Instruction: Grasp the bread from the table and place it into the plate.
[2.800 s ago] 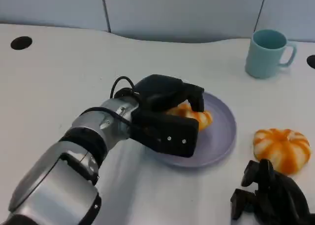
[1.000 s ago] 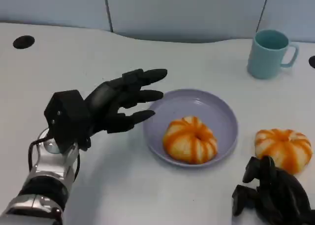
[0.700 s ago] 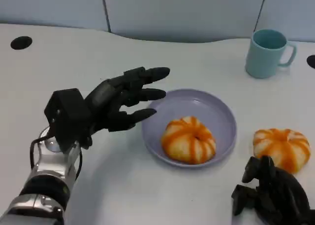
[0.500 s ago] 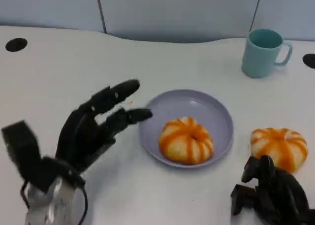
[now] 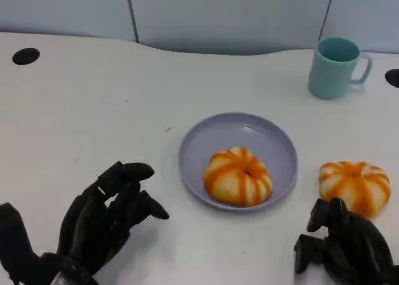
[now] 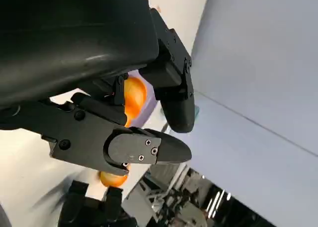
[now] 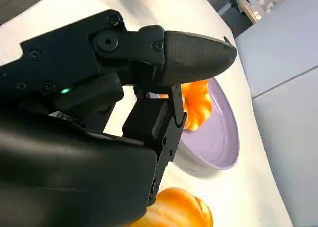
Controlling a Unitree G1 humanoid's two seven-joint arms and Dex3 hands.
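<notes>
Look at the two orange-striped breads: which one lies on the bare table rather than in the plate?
The bread on the table, right beside the right hand. The other bread sits inside the purple plate.

You have a table with the plate near its middle. One bread lies in the plate, toward its near side. A second bread lies on the table to the right of the plate, just beside its rim but apart from it. A mug stands upright behind the plate and to the right, well apart from it, near the far edge. Your left hand sits at the near left, in front of and left of the plate, touching neither plate nor bread. Your right hand sits at the near right, directly in front of the second bread and close to it.
</notes>
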